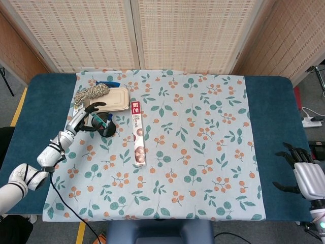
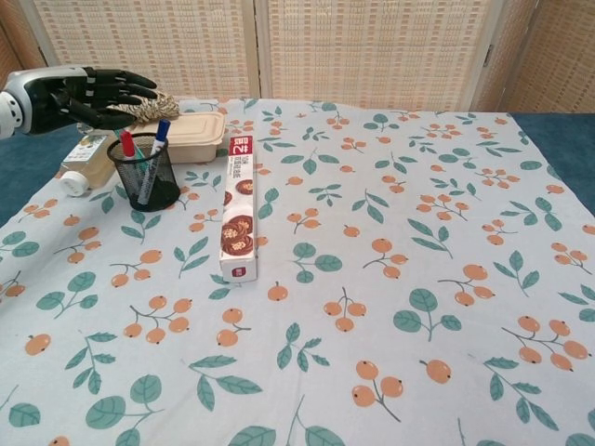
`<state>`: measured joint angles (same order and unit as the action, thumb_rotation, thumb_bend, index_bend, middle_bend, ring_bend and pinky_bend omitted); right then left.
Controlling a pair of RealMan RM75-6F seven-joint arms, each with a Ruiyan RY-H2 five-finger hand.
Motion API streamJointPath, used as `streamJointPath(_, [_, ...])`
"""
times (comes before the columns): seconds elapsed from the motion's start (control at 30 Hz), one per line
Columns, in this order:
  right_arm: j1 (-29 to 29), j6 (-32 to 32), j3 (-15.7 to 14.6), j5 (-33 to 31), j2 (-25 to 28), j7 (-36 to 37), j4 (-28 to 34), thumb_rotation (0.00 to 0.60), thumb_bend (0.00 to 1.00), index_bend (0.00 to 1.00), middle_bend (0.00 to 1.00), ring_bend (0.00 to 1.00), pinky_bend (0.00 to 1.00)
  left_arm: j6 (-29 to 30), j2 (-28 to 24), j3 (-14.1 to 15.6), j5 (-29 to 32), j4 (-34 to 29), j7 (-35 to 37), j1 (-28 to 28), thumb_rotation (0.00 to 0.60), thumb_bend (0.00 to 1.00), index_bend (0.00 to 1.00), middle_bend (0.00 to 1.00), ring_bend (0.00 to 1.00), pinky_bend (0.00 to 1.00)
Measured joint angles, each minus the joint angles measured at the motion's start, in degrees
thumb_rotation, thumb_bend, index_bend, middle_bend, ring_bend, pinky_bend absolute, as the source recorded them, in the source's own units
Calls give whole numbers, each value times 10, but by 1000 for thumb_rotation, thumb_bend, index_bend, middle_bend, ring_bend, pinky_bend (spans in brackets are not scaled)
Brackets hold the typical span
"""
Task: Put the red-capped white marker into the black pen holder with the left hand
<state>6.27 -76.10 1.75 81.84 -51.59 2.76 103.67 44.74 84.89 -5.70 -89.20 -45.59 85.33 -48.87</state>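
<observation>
head view: left hand (image 1: 86, 116) spread, holding nothing, touching black pen holder (image 1: 105, 127); a careless pull-back could tip it | chest view: red-capped white marker (image 2: 129, 151) stood in holder just below fingers (image 2: 119, 85); right hand (image 1: 304, 174) idle, fingers apart.

The black pen holder (image 2: 144, 173) is hemmed in — lunch box (image 2: 189, 129) behind, long carton (image 2: 239, 206) beside; cloth (image 2: 390, 242) rightward lies open.

Long box (image 2: 236, 211), lunchbox (image 2: 190, 128), twine (image 1: 92, 92)
</observation>
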Motion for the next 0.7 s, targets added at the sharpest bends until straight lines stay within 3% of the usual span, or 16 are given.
streamJointPath(0.13, [0,0,0,1,0,3,-1,600,0,263,56,107,97,8,-2,-3,9,-1,-16,1,600,397,138,21,0,75])
streamJointPath(0.23, [0,0,0,4,1,8,-1,600,0,263,56,107,97,29,-8,-12,19,-12,-46,6,600,397,167,93,1,87])
streamJointPath(0.37, [1,1,-2,11,2,14,-2,600,0,263,56,107,97,72,-26,-26,31,-43,-134,19,600,396,228,152,25,132])
streamJointPath(0.57, [-4,-12,-4,26,5,17,0,600,0,264,56,107,97,164,-83,-45,55,-162,-403,62,600,396,268,209,70,143])
streamJointPath(0.7, [-7,-21,-8,42,7,19,4,600,0,264,56,108,97,252,-129,-44,71,-285,-652,116,600,396,276,193,72,140])
